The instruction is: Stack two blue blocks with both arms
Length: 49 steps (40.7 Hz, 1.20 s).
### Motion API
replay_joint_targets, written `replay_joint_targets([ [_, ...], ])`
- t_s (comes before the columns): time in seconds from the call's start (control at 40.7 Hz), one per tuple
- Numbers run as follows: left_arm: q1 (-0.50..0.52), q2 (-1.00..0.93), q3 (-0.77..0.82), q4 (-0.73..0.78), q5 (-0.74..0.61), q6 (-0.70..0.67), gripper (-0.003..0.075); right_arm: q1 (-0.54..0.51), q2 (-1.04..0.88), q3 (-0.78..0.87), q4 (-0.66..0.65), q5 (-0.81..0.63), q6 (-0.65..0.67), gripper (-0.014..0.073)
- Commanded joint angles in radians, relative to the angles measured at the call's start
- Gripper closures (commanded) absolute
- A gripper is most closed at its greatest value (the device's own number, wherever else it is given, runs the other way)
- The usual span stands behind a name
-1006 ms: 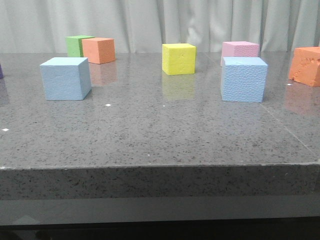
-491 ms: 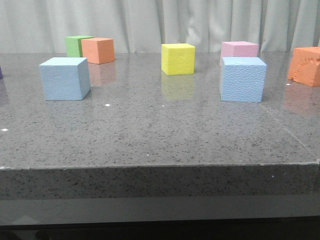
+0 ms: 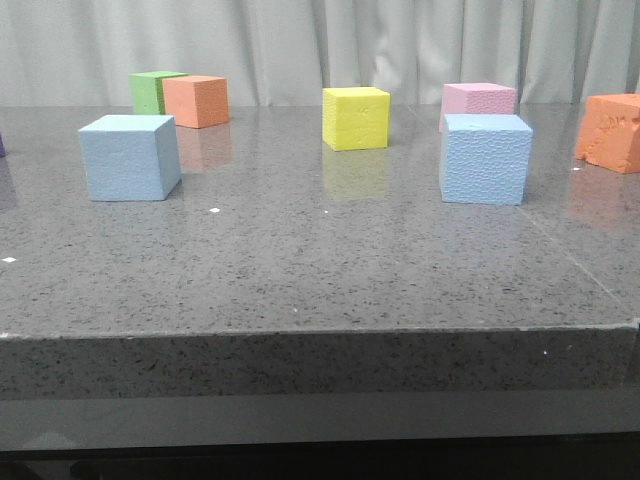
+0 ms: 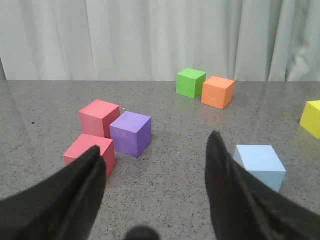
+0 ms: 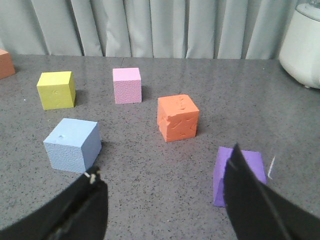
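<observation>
A smooth light blue block (image 3: 130, 157) stands at the left of the table; it also shows in the left wrist view (image 4: 260, 165), just beyond one finger. A pebbly light blue block (image 3: 486, 158) stands at the right; it also shows in the right wrist view (image 5: 73, 145), off to one side of the fingers. My left gripper (image 4: 155, 155) is open and empty over bare table. My right gripper (image 5: 162, 165) is open and empty over bare table. Neither gripper shows in the front view.
A yellow cube (image 3: 356, 117), a pink cube (image 3: 480, 99), a green cube (image 3: 150, 90) and two orange cubes (image 3: 196, 100) (image 3: 612, 132) stand toward the back. Two red cubes (image 4: 100, 117) and a purple cube (image 4: 131, 133) lie by the left gripper. Another purple cube (image 5: 252, 165) lies by the right gripper. A white appliance (image 5: 302, 45) stands at the table's far corner.
The front view has shifted very slightly; the cubes stand where they were. No gripper has come into that view.
</observation>
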Motion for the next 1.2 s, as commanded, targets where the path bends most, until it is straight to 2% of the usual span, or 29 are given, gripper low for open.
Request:
replay_joint_targets([
  [0.0, -0.004, 0.015, -0.025, 0.004, -0.086, -0.004, 0.0283, -0.004, 0.016, -0.033, -0.006, -0.074, -0.002, 0.0085],
  [0.221, -0.004, 0.015, -0.025, 0.004, -0.086, -0.004, 0.0283, -0.004, 0.016, -0.033, 0.045, -0.071, -0.002, 0.0081],
  [0.319, -0.004, 0.015, -0.025, 0.004, -0.086, -0.004, 0.0283, -0.004, 0.03, -0.038, 0.057, -0.036, -0.002, 0.0028],
  [0.393, -0.004, 0.015, -0.025, 0.004, -0.084, -0.004, 0.0283, -0.004, 0.068, -0.057, 0.093, 0.008, -0.002, -0.0013],
  [0.515, -0.004, 0.015, -0.025, 0.004, -0.084, -0.004, 0.0283, -0.004, 0.176, -0.129, 0.189, 0.07, -0.022, -0.0013],
  [0.761, -0.004, 0.015, -0.025, 0.004, -0.084, -0.004, 0.0283, 0.02, 0.493, -0.292, 0.521, 0.263, -0.389, 0.0026],
  [0.835, -0.004, 0.015, -0.025, 0.004, -0.084, -0.004, 0.0283, 0.047, 0.596, -0.344, 0.563, 0.321, -0.441, 0.0026],
  [0.957, -0.004, 0.015, -0.025, 0.004, -0.084, -0.004, 0.0283, 0.121, 0.75, -0.442, 0.558, 0.367, -0.436, 0.0026],
  [1.031, -0.004, 0.015, -0.025, 0.004, -0.084, -0.004, 0.0283, 0.178, 0.825, -0.496, 0.521, 0.354, -0.384, 0.0036],
  [1.178, -0.004, 0.015, -0.025, 0.004, -0.082, -0.004, 0.0283, 0.289, 0.947, -0.622, 0.256, 0.324, -0.103, 0.0045],
])
